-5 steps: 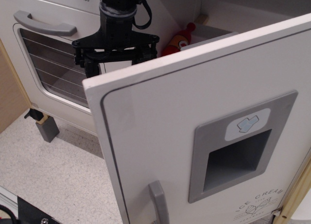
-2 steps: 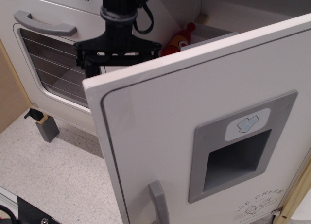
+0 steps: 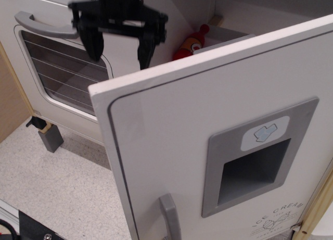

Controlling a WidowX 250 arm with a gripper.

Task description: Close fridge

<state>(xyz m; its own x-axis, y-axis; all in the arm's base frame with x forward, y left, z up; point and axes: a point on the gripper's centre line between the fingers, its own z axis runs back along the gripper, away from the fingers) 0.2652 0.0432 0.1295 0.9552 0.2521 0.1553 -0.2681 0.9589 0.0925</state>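
Fingers (image 3: 118, 51) spread open, empty, above the fridge (image 3: 218, 146) door's top edge, which runs rightward below them.

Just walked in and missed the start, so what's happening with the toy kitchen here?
A robot arm is working at a white toy fridge whose door stands wide open toward the camera. Its black hand hangs open and empty above the door's top edge, in front of the oven door, touching nothing. A red and yellow toy sits inside the fridge. The door is not yet closed.
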